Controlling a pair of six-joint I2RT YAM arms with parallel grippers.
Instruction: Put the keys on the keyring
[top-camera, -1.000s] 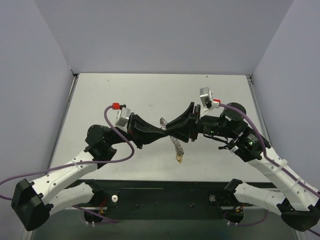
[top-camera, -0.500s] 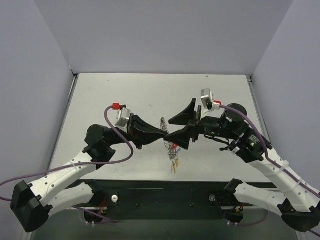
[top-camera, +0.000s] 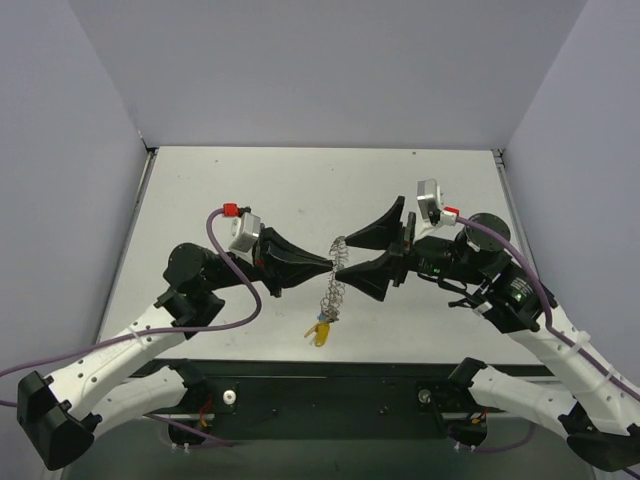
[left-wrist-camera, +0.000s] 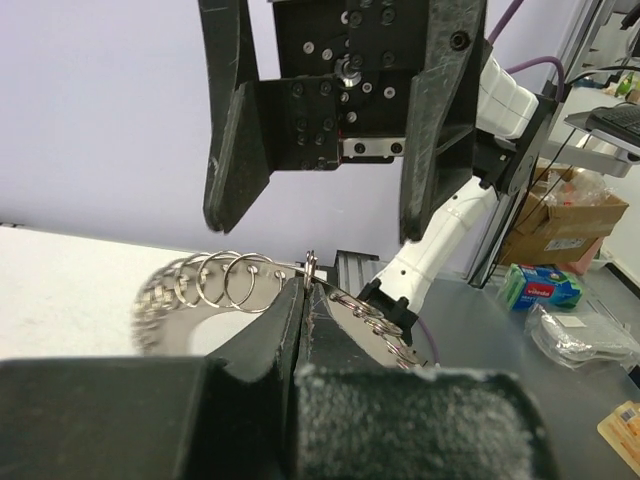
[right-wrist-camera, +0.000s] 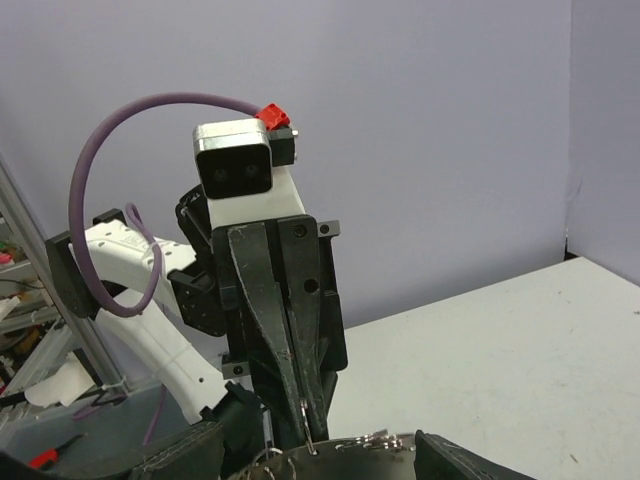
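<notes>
Right gripper now stands apart at frame centre, off the keyring, which hangs from the left gripper clamped on it, keys dangling lower.

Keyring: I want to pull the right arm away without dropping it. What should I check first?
1. Left gripper shut on the keyring: ok.
2. Right gripper open: ok.
3. Right fingers apart from the keyring: ok in the left wrist view.
4. Keys hanging from its low end: ok.
5. Whole set threaded: cannot tell.
</notes>
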